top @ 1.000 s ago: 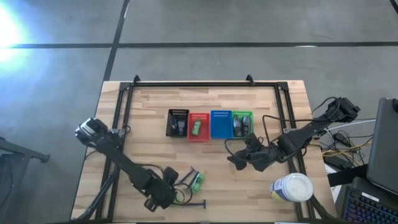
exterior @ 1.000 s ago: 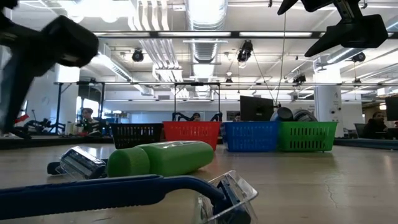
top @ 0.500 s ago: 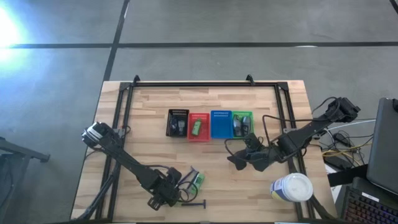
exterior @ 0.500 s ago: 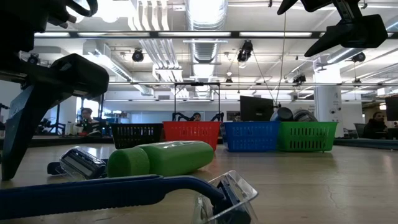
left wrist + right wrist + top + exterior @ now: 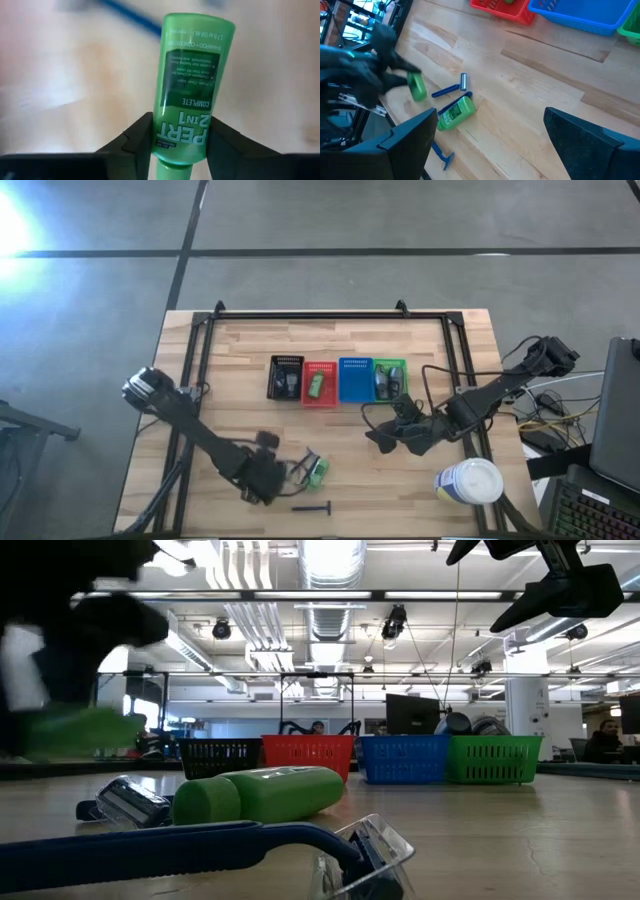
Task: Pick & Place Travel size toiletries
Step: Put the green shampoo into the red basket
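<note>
Left wrist view: left hand (image 5: 175, 145) grips green tube (image 5: 190, 85) near its cap, pointing forward

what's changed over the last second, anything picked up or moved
The left gripper has moved over the table toward the baskets, with a green Pert tube clamped between its fingers. A second green tube and the blue razors lie where they were. The right gripper stayed open above the table, and the four baskets and white tub are unmoved.
</note>
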